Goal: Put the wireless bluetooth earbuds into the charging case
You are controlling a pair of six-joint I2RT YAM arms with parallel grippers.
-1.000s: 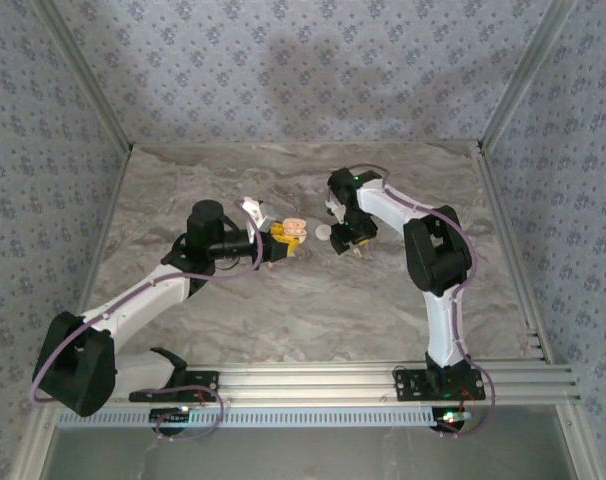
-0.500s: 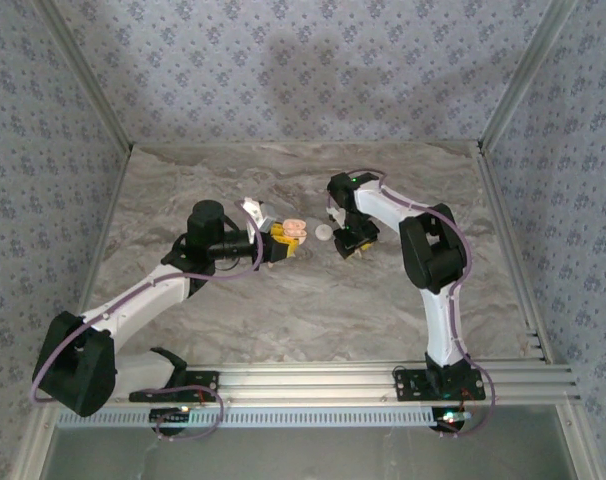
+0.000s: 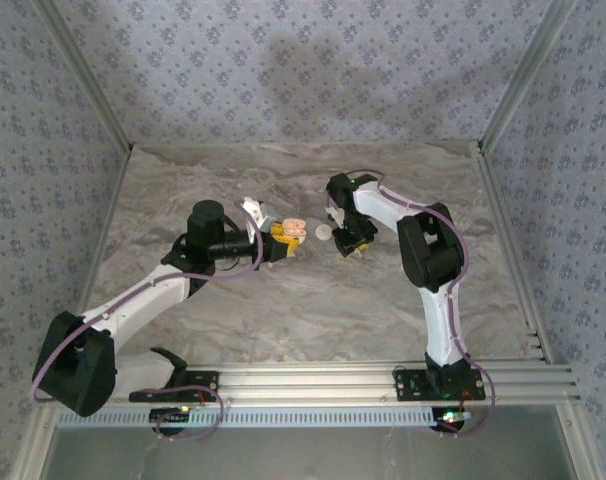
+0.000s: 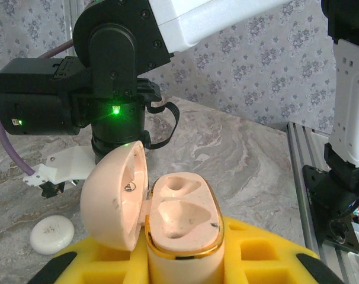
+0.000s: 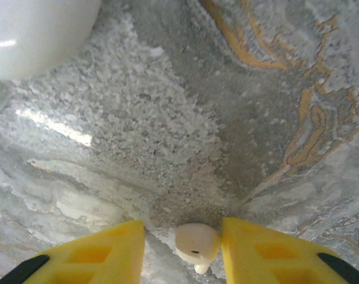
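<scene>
On the marbled table [image 3: 283, 300], the left gripper [image 4: 182, 267] clamps the open charging case [image 4: 182, 216]; the right gripper [image 5: 182, 248], jaws apart, straddles one earbud [image 5: 197, 241].

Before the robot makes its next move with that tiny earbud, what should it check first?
1. Lid of the charging case open, both hollows empty: ok.
2. Case clamped in the left jaws: ok.
3. Earbud lies on the table between the right jaws: ok.
4. The right jaws tight on the earbud: not ok, there is a gap on one side.
5. Earbud turned the right way for a hollow: cannot tell.
</scene>
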